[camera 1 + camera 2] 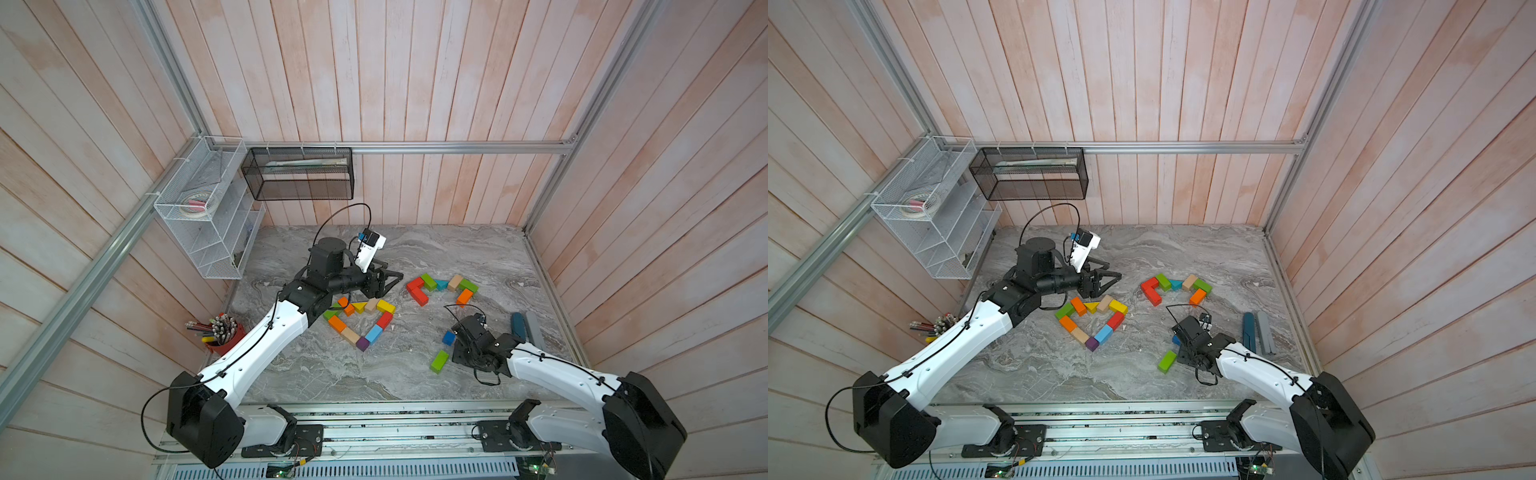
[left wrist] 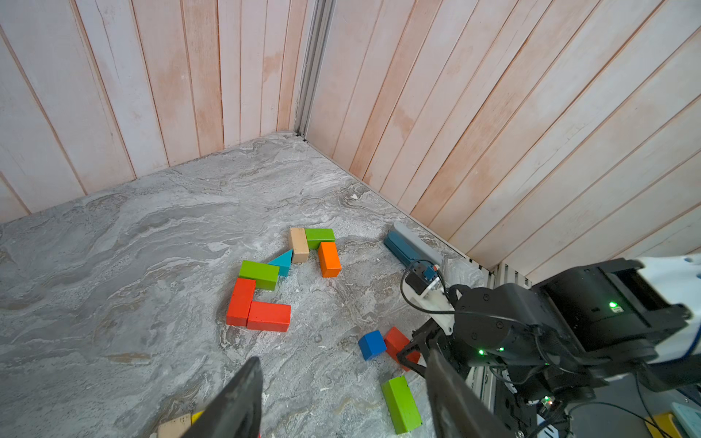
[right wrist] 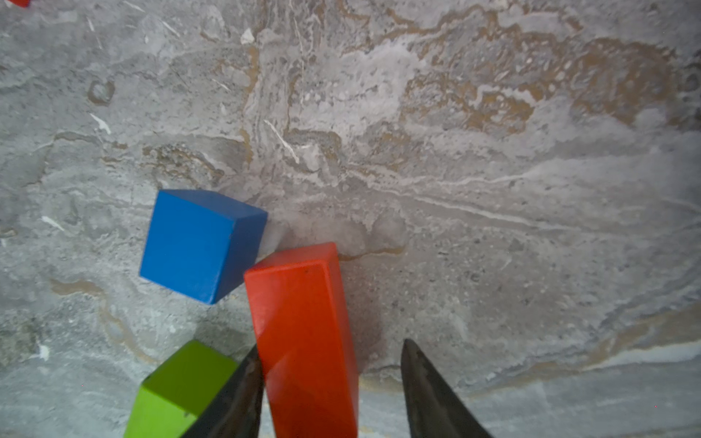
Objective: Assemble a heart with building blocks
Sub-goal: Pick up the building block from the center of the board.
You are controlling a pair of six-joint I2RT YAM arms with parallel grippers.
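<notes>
One red brick (image 3: 303, 333) lies near-right on the counter (image 3: 493, 189) between the right gripper's (image 3: 332, 344) fingers (image 3: 242, 398), part-spread, not yet clamped, long axis along their reach; left gripper (image 2: 343, 356), wide and empty, sits well left.

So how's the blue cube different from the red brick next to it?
The blue cube is short and squarish; the red brick is long. The cube lies outside the right tool; the brick lies between its jaws. Both rest on the table.
</notes>
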